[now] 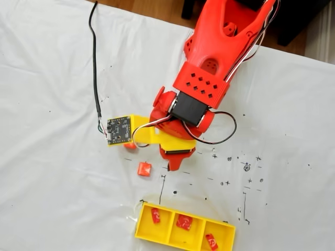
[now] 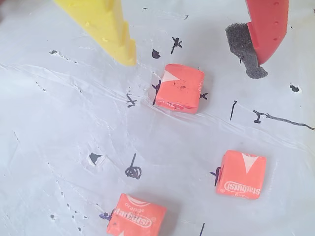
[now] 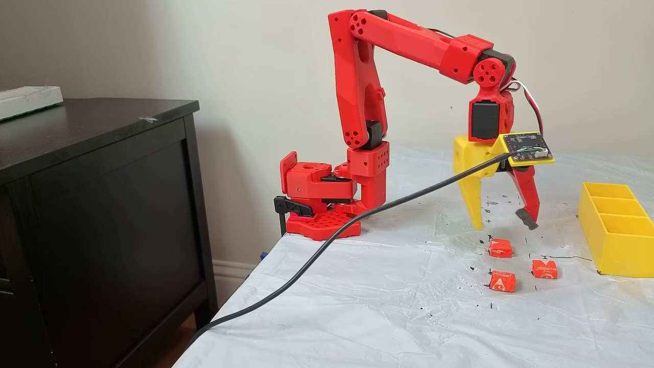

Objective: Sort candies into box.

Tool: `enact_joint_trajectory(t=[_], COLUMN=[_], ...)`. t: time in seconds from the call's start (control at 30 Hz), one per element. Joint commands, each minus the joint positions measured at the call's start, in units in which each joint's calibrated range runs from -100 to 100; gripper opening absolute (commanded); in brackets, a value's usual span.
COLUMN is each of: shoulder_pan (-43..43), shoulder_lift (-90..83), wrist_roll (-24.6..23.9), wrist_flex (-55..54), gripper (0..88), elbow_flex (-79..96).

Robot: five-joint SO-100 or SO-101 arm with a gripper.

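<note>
While the arm hangs over the table point(image 3: 357, 317):
Box point(image 1: 152, 233): at 6 o'clock in a fixed view; one candy point(image 1: 155, 215) per compartment.
Gripper point(image 3: 503, 225): fingers apart, holding nothing, above the loose candies.
Loose candies: three on the table; nearest candy point(image 2: 178, 88) lies between the fingertips in the wrist view.

Light: bright, even, diffuse in all views.
Shadows: soft, faint beneath the candies point(image 2: 178, 88).
Glare: mild washout on the white table cover point(image 1: 47, 172).
Focus: top-down fixed view slightly soft; wrist view sharp.
</note>
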Motion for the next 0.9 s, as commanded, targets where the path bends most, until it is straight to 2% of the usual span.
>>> enact_joint_trajectory(t=[0.0, 0.87], shoulder_pan=[-0.4, -1.9], shoulder_lift=[0.4, 9.1], wrist_roll=[-0.2, -0.5], wrist_flex=[-2.0, -7.8], gripper=[28.2, 25.9], elbow_flex=[-1.6, -0.9])
